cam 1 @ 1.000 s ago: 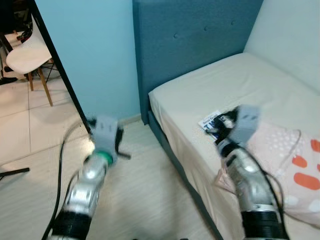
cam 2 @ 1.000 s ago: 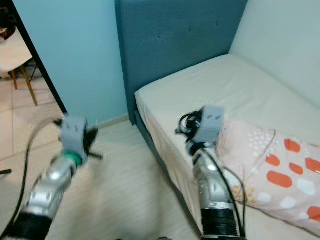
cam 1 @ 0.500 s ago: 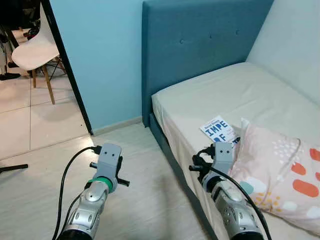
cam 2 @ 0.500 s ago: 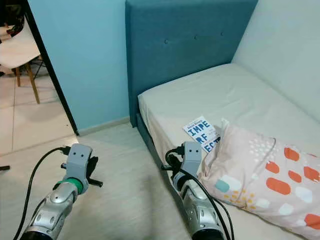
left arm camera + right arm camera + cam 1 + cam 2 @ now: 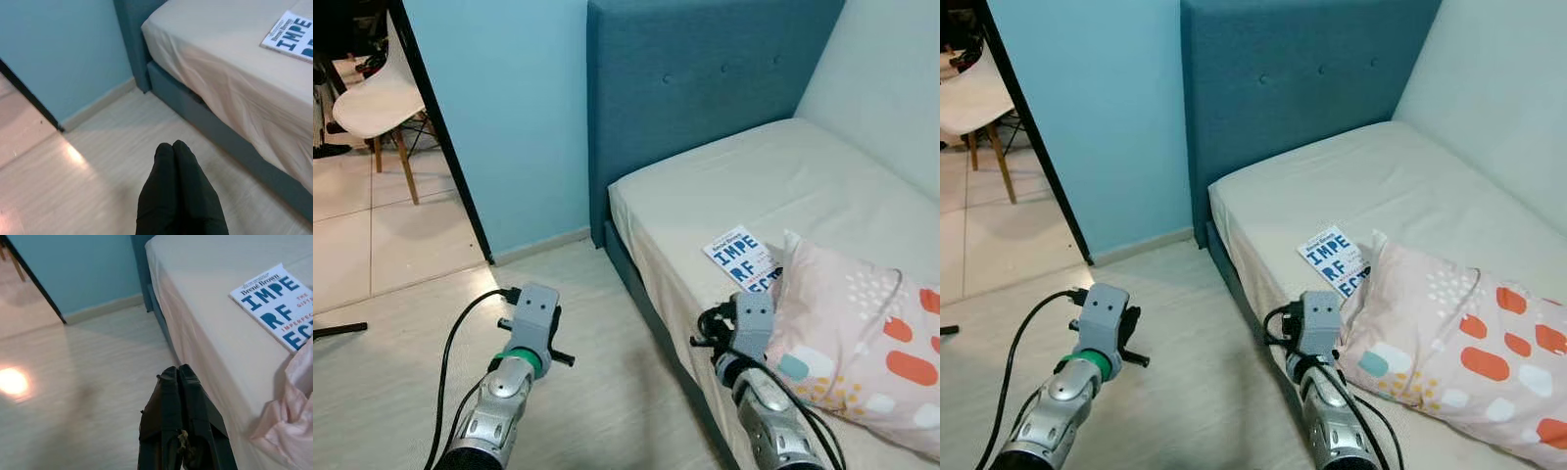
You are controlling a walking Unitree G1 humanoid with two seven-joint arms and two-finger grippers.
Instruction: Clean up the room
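A white book (image 5: 742, 258) with big blue letters lies flat on the cream bed (image 5: 783, 186), one corner tucked under a pink pillow (image 5: 862, 323) with orange and white spots. My right gripper (image 5: 177, 372) is shut and holds nothing. It hovers over the floor just beside the bed's edge, short of the book (image 5: 276, 303). My left gripper (image 5: 172, 146) is also shut and holds nothing. It hangs above the pale wood floor (image 5: 112, 166), well left of the bed.
A teal padded headboard (image 5: 705, 88) stands against the light blue wall (image 5: 499, 117). At the far left a black door frame (image 5: 440, 137) opens onto a tiled room with a white chair (image 5: 372, 98). A black cable (image 5: 445, 362) trails along my left arm.
The blurred view has steadied and shifted a little. Both arms have dropped lower and nearer. The right gripper has drawn back from over the book to the bed's edge.
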